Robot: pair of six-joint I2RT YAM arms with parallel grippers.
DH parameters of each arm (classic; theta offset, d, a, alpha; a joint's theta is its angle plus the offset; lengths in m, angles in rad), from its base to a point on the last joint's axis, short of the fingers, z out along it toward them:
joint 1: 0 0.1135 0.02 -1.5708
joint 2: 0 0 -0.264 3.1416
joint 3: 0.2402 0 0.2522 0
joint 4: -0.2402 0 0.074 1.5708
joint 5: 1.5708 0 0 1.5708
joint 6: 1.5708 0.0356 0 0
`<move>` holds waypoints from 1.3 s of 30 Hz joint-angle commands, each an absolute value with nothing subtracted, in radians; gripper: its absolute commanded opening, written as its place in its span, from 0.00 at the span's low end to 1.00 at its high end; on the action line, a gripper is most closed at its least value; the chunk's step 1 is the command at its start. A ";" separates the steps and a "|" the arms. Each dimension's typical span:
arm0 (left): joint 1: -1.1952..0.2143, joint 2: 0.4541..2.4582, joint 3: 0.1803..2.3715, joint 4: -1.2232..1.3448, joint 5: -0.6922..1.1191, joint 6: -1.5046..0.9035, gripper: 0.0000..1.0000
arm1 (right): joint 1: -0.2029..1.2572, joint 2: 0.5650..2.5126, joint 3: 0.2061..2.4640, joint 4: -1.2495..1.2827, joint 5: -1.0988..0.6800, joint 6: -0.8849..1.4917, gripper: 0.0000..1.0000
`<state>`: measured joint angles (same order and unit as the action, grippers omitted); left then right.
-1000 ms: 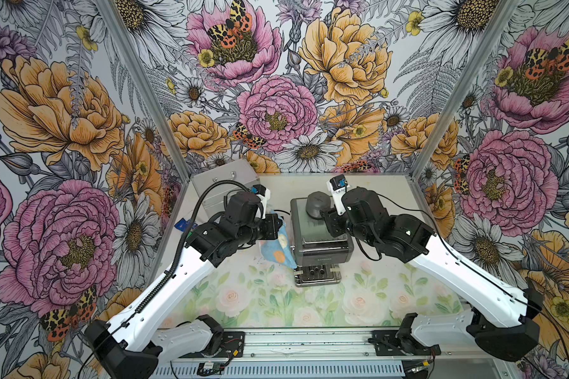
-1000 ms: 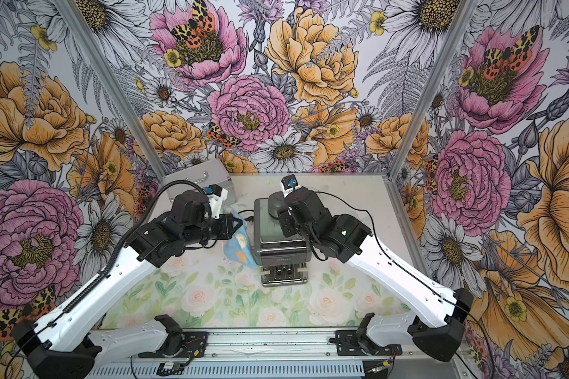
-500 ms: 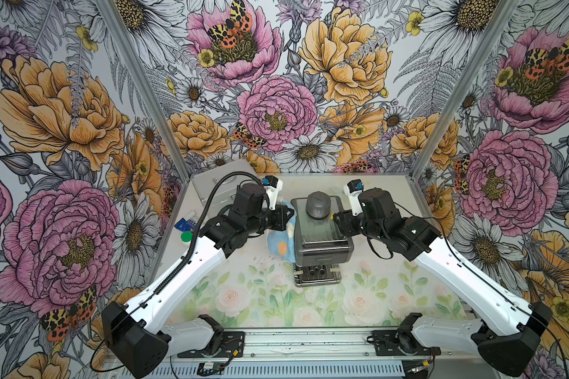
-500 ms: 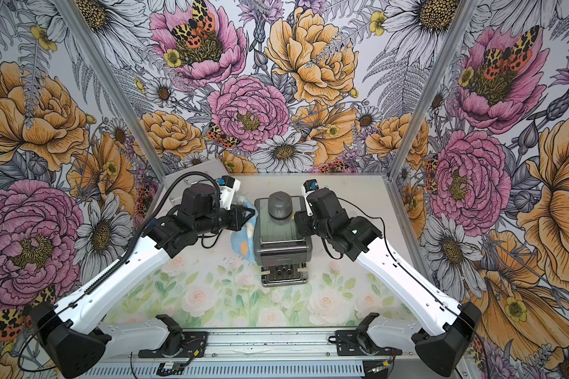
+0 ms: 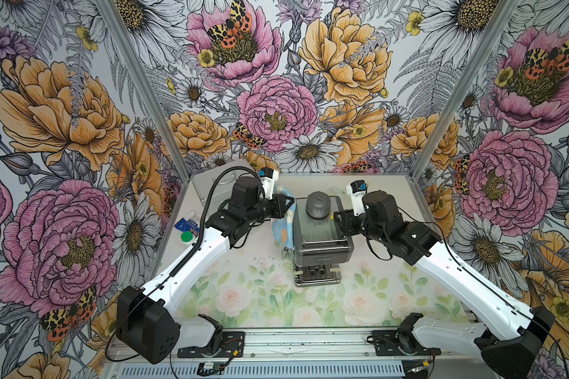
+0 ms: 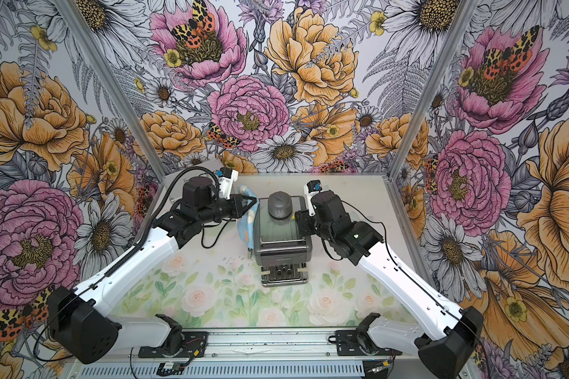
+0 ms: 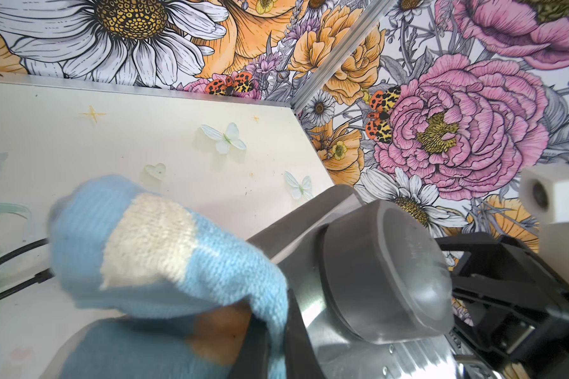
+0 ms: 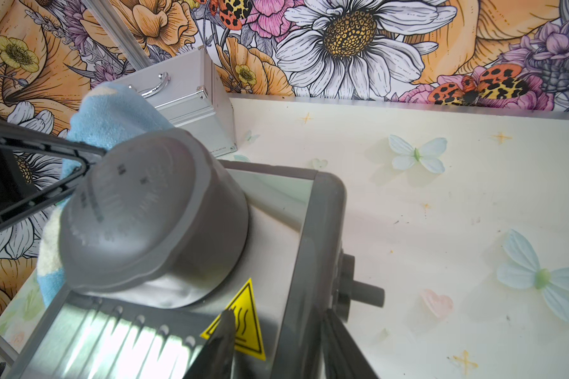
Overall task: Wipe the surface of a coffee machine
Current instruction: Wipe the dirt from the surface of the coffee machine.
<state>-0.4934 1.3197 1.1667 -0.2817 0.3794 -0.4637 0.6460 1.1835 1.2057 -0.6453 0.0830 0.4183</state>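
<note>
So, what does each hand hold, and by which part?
The left hand pinches the blue knitted cloth in its upper part. The right hand straddles the top edge of the coffee machine; it does not grip it yet.

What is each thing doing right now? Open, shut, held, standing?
coffee machine, upright on the table.
cloth, bunched, held, hanging by the machine's left side.
left gripper, shut on the cloth.
right gripper, jaws astride the machine's right top edge; not gripping yet.
silver case, closed.
</note>
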 commanded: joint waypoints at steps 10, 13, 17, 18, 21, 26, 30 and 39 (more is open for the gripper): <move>-0.647 1.059 0.910 -0.161 0.385 -0.693 0.00 | 0.675 1.213 1.131 -0.718 -0.040 0.463 0.41; -0.714 1.010 0.879 -0.177 0.340 -0.708 0.00 | 0.676 1.207 1.122 -0.718 -0.042 0.470 0.41; -0.814 0.968 0.870 -0.219 0.260 -0.691 0.00 | 0.680 1.202 1.114 -0.719 -0.042 0.483 0.41; -0.826 0.962 0.866 -0.221 0.248 -0.688 0.00 | 0.682 1.201 1.113 -0.719 -0.040 0.485 0.41; -0.822 0.968 0.866 -0.242 0.221 -0.666 0.00 | 0.686 1.196 1.111 -0.719 -0.033 0.490 0.41; -0.766 1.018 0.886 -0.241 0.242 -0.638 0.00 | 0.690 1.194 1.114 -0.719 -0.032 0.495 0.42; -0.708 1.076 0.934 -0.239 0.275 -0.604 0.00 | 0.693 1.195 1.118 -0.720 -0.032 0.496 0.42; -0.591 1.251 1.027 -0.144 0.368 -0.603 0.00 | 0.696 1.200 1.144 -0.720 -0.025 0.486 0.44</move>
